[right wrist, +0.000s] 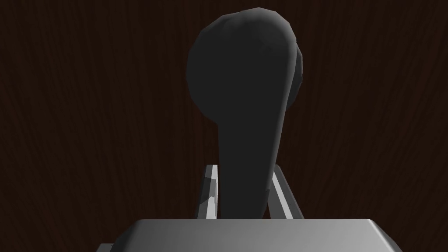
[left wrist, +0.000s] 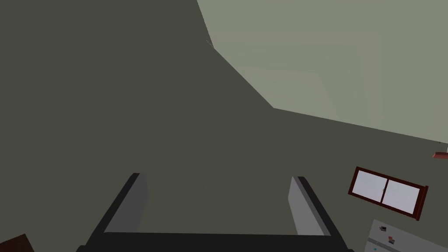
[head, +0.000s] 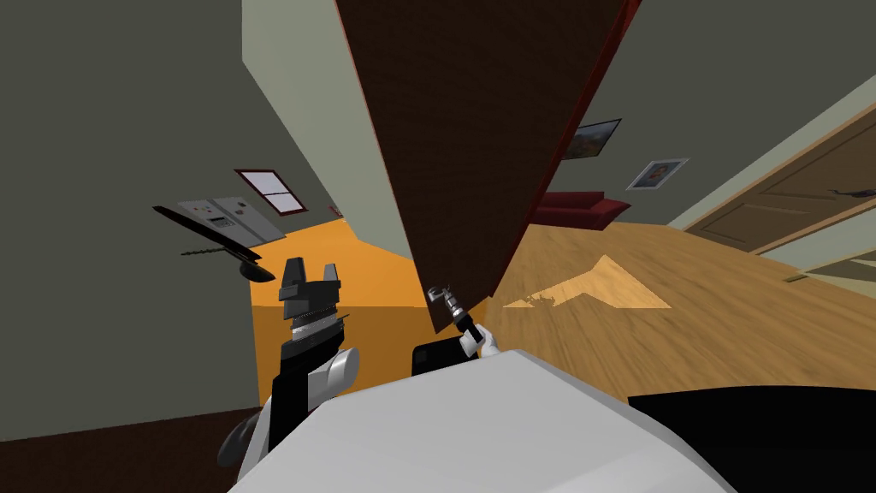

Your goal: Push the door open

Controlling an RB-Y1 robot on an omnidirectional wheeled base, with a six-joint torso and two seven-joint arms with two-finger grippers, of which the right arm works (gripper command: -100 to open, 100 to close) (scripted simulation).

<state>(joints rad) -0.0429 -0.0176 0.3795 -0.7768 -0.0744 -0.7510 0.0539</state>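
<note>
The right gripper (right wrist: 245,169) is clamped on the dark lever handle (right wrist: 245,87) of the dark brown wooden door (head: 479,128); the left gripper (left wrist: 217,177) is held spread wide, empty.

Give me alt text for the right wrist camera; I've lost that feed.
The right tool is shut on a dark door handle, clamping both sides of its lever just below the rounded hub. Behind the handle is the dark brown wood-grain face of the door.

Two doors (head: 462,154) (head: 796,201), two wall pictures (head: 594,139) (head: 657,173), one sofa (head: 582,208).
</note>
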